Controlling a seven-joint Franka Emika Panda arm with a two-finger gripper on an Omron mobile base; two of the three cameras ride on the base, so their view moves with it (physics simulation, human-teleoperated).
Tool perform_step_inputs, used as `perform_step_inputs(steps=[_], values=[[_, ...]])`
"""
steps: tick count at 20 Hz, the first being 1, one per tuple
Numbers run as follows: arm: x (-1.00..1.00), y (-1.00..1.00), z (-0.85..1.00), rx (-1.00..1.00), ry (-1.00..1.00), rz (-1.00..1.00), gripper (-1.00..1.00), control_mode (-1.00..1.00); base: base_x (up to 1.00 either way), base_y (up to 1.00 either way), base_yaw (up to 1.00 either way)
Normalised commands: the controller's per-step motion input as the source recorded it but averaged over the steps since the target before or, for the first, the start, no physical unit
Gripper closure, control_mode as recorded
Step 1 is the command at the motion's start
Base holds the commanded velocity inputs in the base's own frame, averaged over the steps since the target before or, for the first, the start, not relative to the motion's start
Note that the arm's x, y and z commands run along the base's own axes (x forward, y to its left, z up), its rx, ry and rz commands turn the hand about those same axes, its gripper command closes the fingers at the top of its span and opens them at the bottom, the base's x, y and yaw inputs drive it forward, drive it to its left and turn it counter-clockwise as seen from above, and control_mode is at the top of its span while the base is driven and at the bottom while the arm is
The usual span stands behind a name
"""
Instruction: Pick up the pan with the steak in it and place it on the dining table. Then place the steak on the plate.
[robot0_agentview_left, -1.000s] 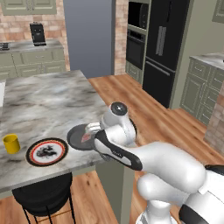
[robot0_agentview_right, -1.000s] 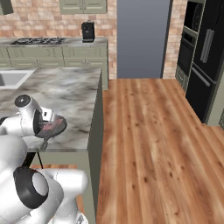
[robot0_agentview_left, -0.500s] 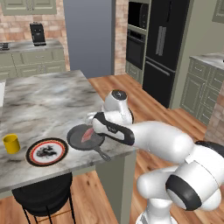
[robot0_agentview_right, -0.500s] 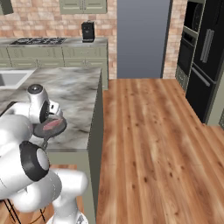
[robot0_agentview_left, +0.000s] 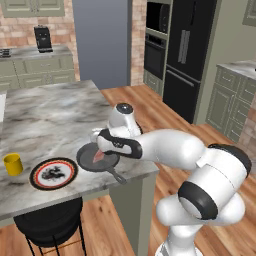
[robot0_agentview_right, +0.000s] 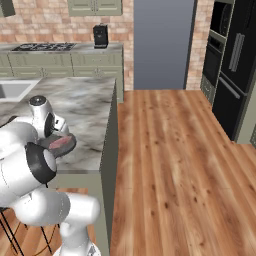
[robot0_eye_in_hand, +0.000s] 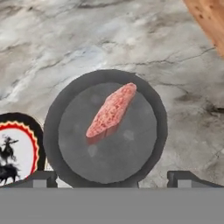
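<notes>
Two rims nearly touch: pan (robot0_eye_in_hand: 105, 129) beside plate (robot0_eye_in_hand: 19, 153), claw (robot0_eye_in_hand: 111, 178) wide.

The steak (robot0_eye_in_hand: 112, 110) lies in the pan (robot0_eye_in_hand: 151, 105) on the dining table (robot0_eye_in_hand: 65, 39), the plate (robot0_eye_in_hand: 17, 151) just beside it.

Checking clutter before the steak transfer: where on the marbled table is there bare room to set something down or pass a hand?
Bare marble runs behind the round dark grey pan toward the far edge of the grey-white marbled dining table. The near edge is crowded: small yellow cup, red-rimmed patterned plate and pan sit in a row, plate and pan nearly touching, with the open pincer above the pan.
</notes>
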Motion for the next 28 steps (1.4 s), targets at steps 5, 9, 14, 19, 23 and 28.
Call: perform_step_inputs(steps=[5, 9, 14, 19, 23, 28], values=[[0.36, 0.15, -0.16, -0.02, 0.02, -0.11, -1.0, -1.0, 0.0, 0.0, 0.0], [0.38, 0.0, -0.18, -0.03, 0.02, -0.09, -1.0, -1.0, 0.0, 0.0, 0.0], [0.41, 0.0, -0.3, -0.02, 0.05, -0.06, -1.0, -1.0, 0.0, 0.0, 0.0], [0.34, 0.03, -0.32, 0.0, 0.06, -0.04, -1.0, -1.0, 0.0, 0.0, 0.0], [0.1, 0.03, -0.11, 0.0, 0.02, -0.01, -1.0, -1.0, 0.0, 0.0, 0.0], [0.0, 0.04, -0.15, 0.0, 0.03, 0.0, -1.0, -1.0, 0.0, 0.0, 0.0]])
